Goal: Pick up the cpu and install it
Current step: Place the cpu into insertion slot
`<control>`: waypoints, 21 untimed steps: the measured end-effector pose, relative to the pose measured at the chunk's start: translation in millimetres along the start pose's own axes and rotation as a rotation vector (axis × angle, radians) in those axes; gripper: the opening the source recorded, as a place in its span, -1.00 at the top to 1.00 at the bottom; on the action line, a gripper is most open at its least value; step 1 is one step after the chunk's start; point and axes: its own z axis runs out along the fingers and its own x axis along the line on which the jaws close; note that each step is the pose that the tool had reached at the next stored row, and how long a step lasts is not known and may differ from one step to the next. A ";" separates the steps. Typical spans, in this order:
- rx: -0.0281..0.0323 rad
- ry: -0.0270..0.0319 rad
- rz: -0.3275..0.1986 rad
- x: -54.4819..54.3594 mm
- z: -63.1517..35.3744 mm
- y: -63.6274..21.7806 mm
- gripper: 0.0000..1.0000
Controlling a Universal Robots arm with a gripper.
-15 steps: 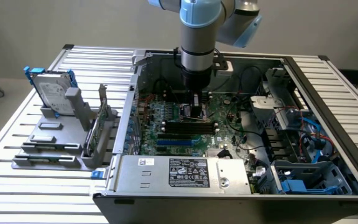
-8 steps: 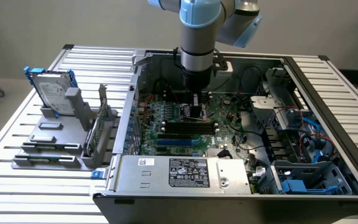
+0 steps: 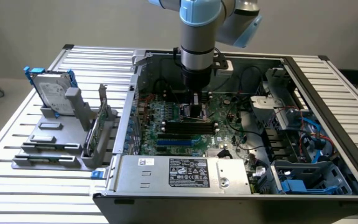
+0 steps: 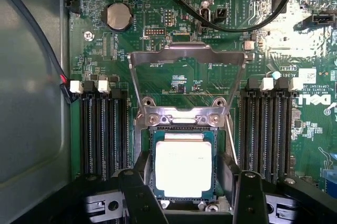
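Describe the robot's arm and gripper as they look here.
The arm is a silver-grey round tube with light blue joint covers and a black lower section. A small pale box sits at its wrist. The gripper has two matt black, angular fingers.

Robotics lab bench, slatted aluminium table [image 3: 30,196], opened desktop computer case [image 3: 229,208], robot arm [image 3: 199,42], grey parts fixture [image 3: 42,140]

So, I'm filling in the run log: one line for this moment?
cpu lying in socket | gripper open, straddling cpu | load plate raised
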 end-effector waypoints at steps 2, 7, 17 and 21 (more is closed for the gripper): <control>0.0000 0.0002 0.000 0.1 -2.5 0.1 -0.25; 0.0028 0.0113 0.002 0.2 -9.2 -1.8 -0.25; 0.0204 0.0449 0.007 0.4 -22.7 -18.2 0.28; 0.0386 0.0539 0.009 0.3 -24.1 -26.7 0.63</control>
